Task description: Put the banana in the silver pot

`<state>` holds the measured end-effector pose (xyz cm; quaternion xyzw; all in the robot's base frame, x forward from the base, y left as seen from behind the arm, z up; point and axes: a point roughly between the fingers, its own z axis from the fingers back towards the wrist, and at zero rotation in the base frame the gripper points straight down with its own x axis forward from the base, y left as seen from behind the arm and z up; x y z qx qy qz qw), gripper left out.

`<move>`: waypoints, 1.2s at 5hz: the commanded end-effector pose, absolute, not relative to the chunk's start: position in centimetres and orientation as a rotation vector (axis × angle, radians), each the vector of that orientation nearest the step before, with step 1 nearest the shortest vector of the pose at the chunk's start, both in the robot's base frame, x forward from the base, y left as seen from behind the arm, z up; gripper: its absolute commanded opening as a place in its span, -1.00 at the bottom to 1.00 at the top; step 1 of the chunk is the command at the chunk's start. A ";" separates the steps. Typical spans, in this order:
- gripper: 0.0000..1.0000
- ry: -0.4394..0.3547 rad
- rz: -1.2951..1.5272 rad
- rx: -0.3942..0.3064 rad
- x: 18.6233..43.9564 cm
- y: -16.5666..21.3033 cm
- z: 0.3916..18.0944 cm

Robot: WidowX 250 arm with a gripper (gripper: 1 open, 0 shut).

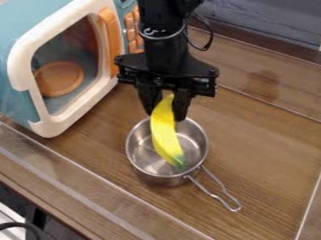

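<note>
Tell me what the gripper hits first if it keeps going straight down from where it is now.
Most likely the silver pot. The gripper points down, shut on the banana, whose lower end already hangs inside the pot. That end would probably reach the pot floor first, though the gap left is unclear from this one view.

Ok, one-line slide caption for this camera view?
Gripper shut on the banana, holding it upright with its lower end inside the silver pot, beside a toy microwave.
</note>
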<state>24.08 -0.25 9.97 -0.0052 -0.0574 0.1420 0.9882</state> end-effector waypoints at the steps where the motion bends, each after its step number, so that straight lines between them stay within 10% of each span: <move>1: 1.00 -0.155 0.291 -0.007 24.9 0.1 11.0; 6: 1.00 -0.155 0.294 0.001 24.9 0.5 11.6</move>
